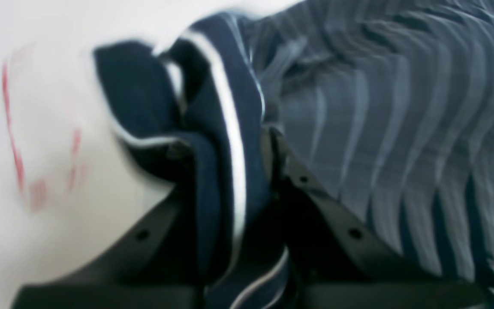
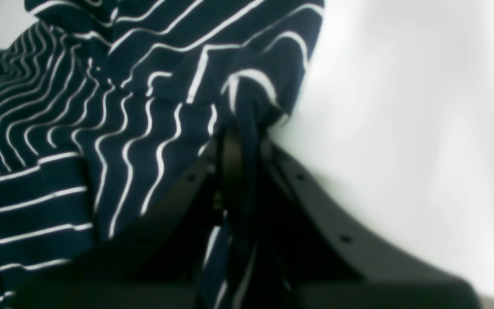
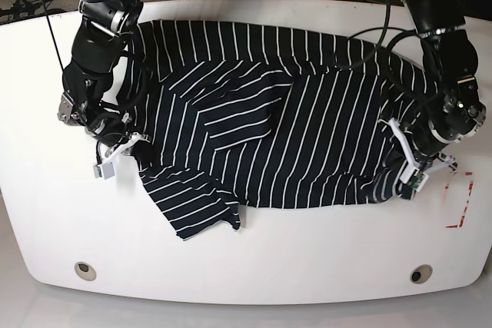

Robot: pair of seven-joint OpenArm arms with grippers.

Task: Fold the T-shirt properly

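Navy white-striped T-shirt (image 3: 269,113), white table (image 3: 254,255)

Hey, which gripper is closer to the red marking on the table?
Left. The left gripper grips the T-shirt edge right beside the red marking; the right gripper is across the table.

Left wrist view motion-blurred; red marks (image 1: 15,141) smeared. Both hand bases cut off by bottom edges.

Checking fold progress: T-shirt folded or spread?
Mostly spread: the T-shirt covers the table, one sleeve out; both grippers pinch its edges.
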